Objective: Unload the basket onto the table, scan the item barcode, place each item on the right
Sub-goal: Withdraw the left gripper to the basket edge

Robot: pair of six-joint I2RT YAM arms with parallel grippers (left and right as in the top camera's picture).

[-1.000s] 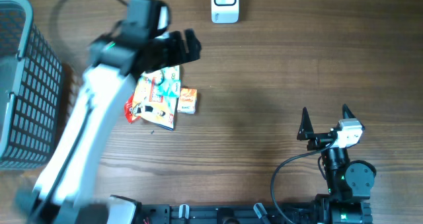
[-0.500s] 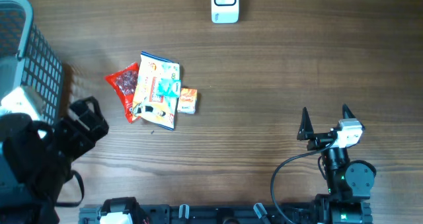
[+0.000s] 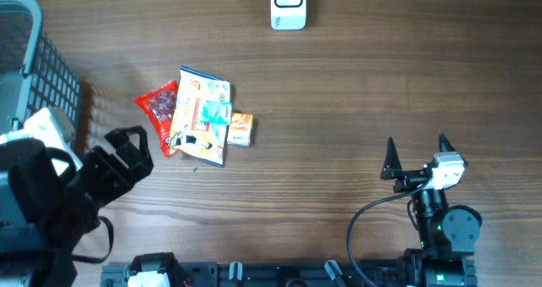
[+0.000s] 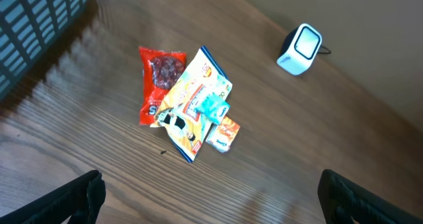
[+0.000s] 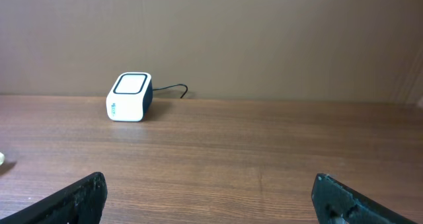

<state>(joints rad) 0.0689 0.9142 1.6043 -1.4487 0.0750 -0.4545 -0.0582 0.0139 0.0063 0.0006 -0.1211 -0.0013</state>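
Wall behind scanner from right wrist; snack packets overhead

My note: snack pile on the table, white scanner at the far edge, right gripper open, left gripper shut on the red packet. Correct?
Not the last part: the left gripper is open and empty, apart from the red packet, which lies in the snack pile on the table, as the overhead view shows. The white scanner and open right gripper are as noted.

Glossy plastic snack packet on matt wood-grain table; smooth white plastic scanner.
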